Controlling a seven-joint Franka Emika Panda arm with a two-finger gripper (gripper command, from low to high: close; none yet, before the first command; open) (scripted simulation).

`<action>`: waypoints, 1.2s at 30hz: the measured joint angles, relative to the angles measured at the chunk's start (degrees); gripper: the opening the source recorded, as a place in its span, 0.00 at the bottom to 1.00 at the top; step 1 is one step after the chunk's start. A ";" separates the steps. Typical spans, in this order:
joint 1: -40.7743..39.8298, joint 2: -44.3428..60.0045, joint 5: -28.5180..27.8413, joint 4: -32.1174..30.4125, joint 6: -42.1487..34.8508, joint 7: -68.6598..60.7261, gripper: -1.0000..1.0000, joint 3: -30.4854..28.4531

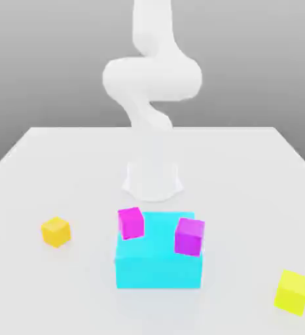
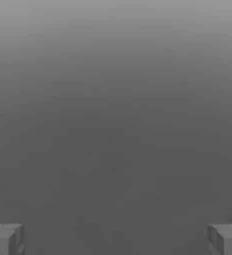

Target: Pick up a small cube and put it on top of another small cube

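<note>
The small amber cube (image 1: pixel 55 231) rests on the white table at the exterior view's left, apart from everything else. A pink cube (image 1: pixel 131 222) and a magenta cube (image 1: pixel 190 235) of about the same size sit on top of a large cyan block (image 1: pixel 158 265) in front of the arm's base. The white arm (image 1: pixel 152 78) rises from its base and bends upward past the top of the exterior view. In the hand view my gripper (image 2: pixel 116 240) is open, its grey fingertips (image 2: pixel 6 240) far apart, with nothing between them and plain grey background ahead.
A paler lemon-yellow cube (image 1: pixel 292 292) lies at the exterior view's lower right near the table's front. The arm's round base (image 1: pixel 152 180) stands just behind the cyan block. White table (image 1: pixel 247 196) stretches around all the cubes.
</note>
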 joint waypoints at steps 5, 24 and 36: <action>-6.57 6.83 1.95 -5.67 5.26 11.00 0.50 -0.85; -29.06 31.78 3.05 -26.57 24.78 56.00 0.50 -2.55; -38.27 48.04 1.40 -32.06 38.07 72.73 0.50 -2.52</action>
